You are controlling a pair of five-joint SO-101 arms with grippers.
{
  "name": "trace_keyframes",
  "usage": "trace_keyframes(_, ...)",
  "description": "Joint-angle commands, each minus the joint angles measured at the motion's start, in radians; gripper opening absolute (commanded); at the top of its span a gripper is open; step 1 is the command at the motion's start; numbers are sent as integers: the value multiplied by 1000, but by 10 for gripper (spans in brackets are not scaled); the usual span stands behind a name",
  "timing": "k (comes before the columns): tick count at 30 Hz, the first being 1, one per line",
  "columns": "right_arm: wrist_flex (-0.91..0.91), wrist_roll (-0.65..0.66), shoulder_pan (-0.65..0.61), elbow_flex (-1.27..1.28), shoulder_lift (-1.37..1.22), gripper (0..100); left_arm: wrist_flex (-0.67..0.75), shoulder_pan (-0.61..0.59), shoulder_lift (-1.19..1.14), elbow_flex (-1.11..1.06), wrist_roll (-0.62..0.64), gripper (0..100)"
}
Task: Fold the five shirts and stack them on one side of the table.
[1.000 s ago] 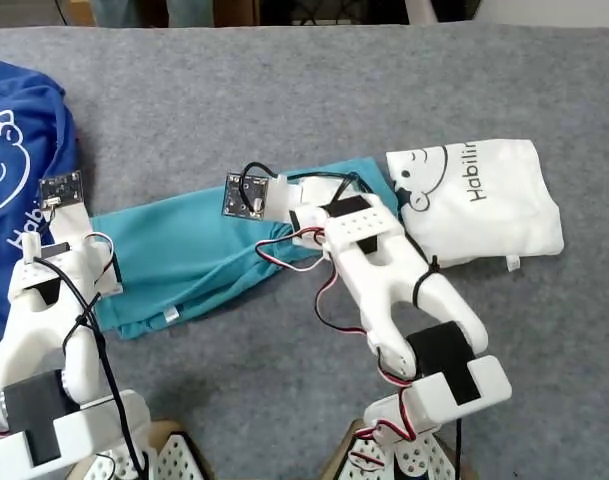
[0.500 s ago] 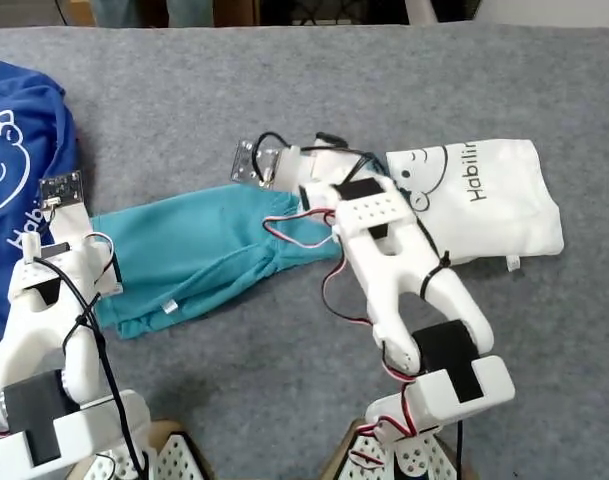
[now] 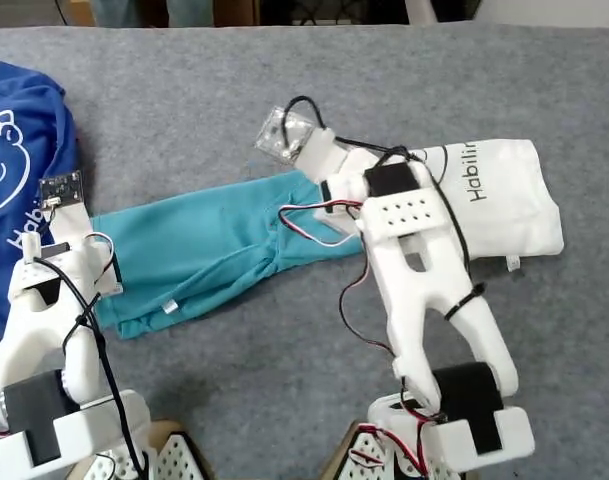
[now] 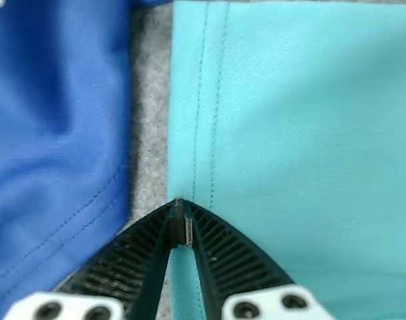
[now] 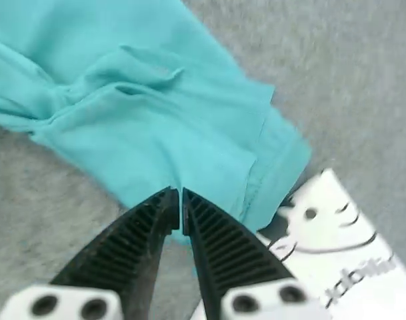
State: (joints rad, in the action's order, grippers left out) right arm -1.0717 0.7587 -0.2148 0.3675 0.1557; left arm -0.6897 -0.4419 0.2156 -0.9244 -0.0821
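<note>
Step in hand: folding the teal shirt [image 3: 214,250]. It lies as a long, rumpled strip across the middle of the grey surface [image 3: 284,80]. One end is just beside the blue shirt [image 3: 19,170]; the other touches the folded white shirt [image 3: 484,205].

Left gripper [image 4: 179,213]: fingers clenched on the hem at the teal shirt's end nearest the blue shirt, holding that edge low at the surface.

Right gripper [image 5: 177,195]: fingers pressed together, raised above the opposite end of the teal shirt, with no cloth seen between them.

Next move, as judged: the right gripper must open, descend onto the free end and grasp it, then carry that end toward the held end so the strip halves. The bunched ridge along the strip should be flattened first, or the fold will likely come out uneven.

Obstructions:
- The white shirt meets the teal end, so a low grasp there risks catching both garments.
- The blue shirt lies loosely close to the left gripper's side.
- The right arm's loose cables [image 3: 314,225] hang over the teal cloth and could snag.
</note>
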Motion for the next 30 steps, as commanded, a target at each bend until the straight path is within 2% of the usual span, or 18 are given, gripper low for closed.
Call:
trace_keyframes(1, -11, -68, 31, -47, -10, 15, -11, -10, 12, 15, 3, 29)
trace_keyframes(6, 95, -121, 61, -82, -211, 15, -12, 2, 112, -33, 2, 29)
trace_keyframes(11, 140, -143, 66, -180, -440, 15, -48, 137, 399, -191, -91, 29)
trace_keyframes(14, 54, -143, 66, -259, -493, 15, -140, 208, 594, -246, -106, 29)
trace_keyframes(20, -218, -172, 66, -464, -417, 15, -367, 211, 816, -168, -112, 31)
trace_keyframes(24, -278, -206, 66, -582, -338, 15, -482, 214, 822, 45, -117, 32)
trace_keyframes(27, -284, -206, 48, -598, -331, 15, -468, 219, 732, 170, -118, 30)
trace_keyframes(30, -287, -232, -8, -582, -344, 15, -390, 216, 525, 254, -123, 30)
